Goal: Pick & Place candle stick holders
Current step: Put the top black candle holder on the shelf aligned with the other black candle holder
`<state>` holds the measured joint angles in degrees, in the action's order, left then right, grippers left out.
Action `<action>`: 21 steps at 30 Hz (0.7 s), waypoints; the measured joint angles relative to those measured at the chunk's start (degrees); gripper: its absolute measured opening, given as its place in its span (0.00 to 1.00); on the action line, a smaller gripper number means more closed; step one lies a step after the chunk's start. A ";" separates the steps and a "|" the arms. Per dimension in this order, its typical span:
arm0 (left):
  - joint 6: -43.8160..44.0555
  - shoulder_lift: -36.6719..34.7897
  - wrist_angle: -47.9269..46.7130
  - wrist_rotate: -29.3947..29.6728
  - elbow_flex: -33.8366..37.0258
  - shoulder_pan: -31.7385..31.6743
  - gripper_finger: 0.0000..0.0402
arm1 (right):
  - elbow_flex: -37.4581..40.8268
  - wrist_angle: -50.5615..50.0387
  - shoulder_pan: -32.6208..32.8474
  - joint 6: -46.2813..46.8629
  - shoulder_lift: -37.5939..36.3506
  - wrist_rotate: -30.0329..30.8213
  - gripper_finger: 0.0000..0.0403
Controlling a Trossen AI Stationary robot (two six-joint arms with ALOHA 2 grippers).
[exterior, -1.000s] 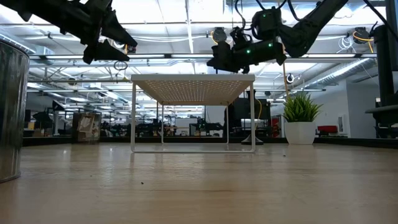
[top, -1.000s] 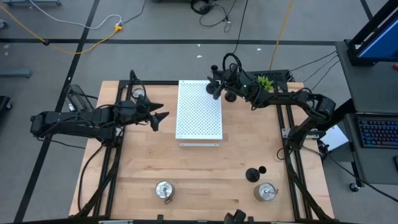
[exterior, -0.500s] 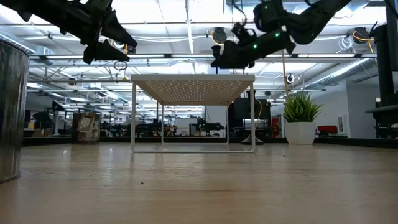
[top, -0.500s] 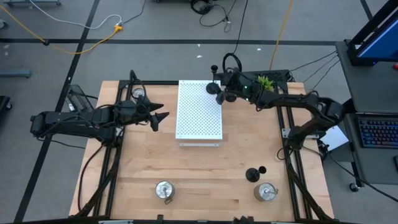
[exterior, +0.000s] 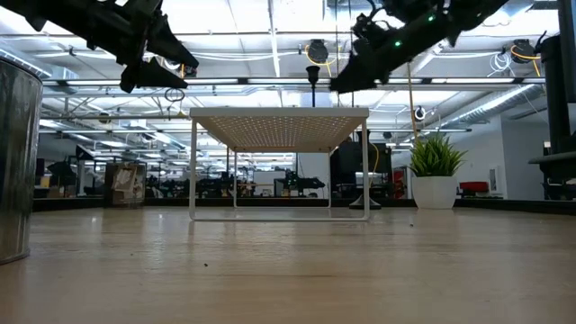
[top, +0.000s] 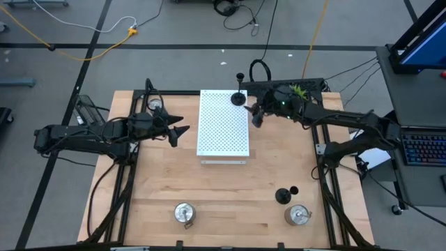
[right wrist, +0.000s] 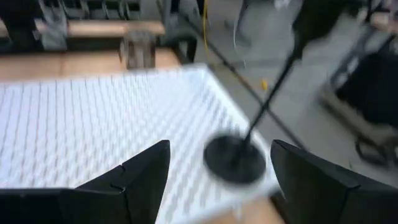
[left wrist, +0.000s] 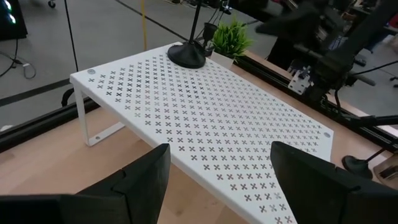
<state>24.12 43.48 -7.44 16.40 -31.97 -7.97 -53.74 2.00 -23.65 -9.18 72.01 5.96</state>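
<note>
Black holder point(right wrist: 239, 155) on white board point(right wrist: 93, 118) smeared in right wrist view, cup end cut by frame edge. Silver holder point(exterior: 16, 162) in low view half cut off at edge.

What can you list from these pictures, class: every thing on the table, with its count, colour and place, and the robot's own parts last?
Black candle holders: three; one on the white board's far right corner, one on the table just right of that corner, one near the table's front right.
Silver candle holders: three; far left, front left, front right.
White perforated board: one, table's centre back.
Green plant: one, far right.
Left hand: open, empty, left of the board.
Right hand: open, empty, beside the board's right edge.
</note>
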 joint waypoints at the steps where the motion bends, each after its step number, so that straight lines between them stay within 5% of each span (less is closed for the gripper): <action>1: 0.04 0.00 -0.02 -0.02 0.00 0.00 0.71 | -0.02 -3.23 0.48 0.83 -0.89 1.08 0.68; 10: 0.40 0.00 -0.01 -0.02 0.00 0.00 0.71 | 0.04 -25.47 2.68 12.18 -4.78 12.09 0.68; 15: 0.52 0.00 0.00 -0.02 0.00 0.00 0.71 | 5.64 -19.87 1.16 16.03 -4.56 12.34 0.68; 21: 1.25 0.00 -0.02 -0.39 0.00 0.00 0.71 | 16.02 -1.68 -1.50 18.70 -4.56 15.11 0.68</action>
<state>25.37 43.48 -7.46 16.01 -31.97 -7.97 -37.72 0.32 -25.15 9.52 67.44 21.08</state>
